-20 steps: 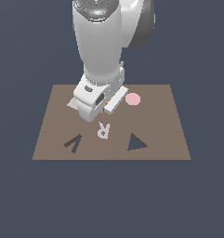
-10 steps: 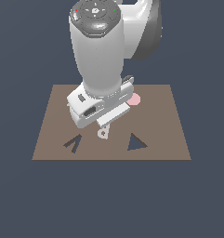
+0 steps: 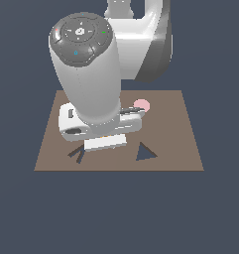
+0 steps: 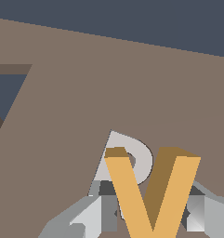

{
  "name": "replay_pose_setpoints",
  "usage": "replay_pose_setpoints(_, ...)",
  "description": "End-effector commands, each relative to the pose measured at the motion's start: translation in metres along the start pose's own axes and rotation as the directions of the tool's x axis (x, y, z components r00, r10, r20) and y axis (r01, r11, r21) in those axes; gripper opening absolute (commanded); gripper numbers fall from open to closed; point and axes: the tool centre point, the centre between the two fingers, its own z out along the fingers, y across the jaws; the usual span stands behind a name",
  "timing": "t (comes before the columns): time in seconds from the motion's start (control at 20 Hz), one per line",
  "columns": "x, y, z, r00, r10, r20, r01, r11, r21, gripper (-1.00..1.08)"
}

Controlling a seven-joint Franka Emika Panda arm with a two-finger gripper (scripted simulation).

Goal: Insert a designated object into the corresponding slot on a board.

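Gripping the orange V [image 4: 153,195] between closed fingers [image 4: 92,218], the gripper [image 4: 146,216] hangs over the board [image 3: 183,136] near its front edge, above the pale R [image 4: 127,155]. The arm [image 3: 89,74] stands vertical beside the V slot [image 3: 77,154].

board [image 3: 185,129] matt brown | V piece [image 4: 153,195] matt orange | tool [image 4: 146,218] satin grey
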Motion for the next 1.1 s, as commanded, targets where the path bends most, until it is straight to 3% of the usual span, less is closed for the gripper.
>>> replay_pose_setpoints(0.0,0.009,0.011,-0.001,0.993,0.119,0.000,-0.119,0.993,0.000,-1.00)
replay_pose_setpoints(0.2,0.020,0.028,-0.001,0.958,0.288,0.000,-0.288,0.958,0.000,-1.00)
replay_pose_setpoints(0.5,0.029,0.052,-0.002,0.876,0.482,0.000,-0.482,0.876,0.000,-1.00)
replay_pose_setpoints(0.8,0.031,0.070,-0.002,0.794,0.608,0.000,-0.608,0.794,0.000,-1.00)
replay_pose_setpoints(1.05,0.031,0.080,-0.002,0.743,0.669,0.000,-0.669,0.743,0.000,-1.00)
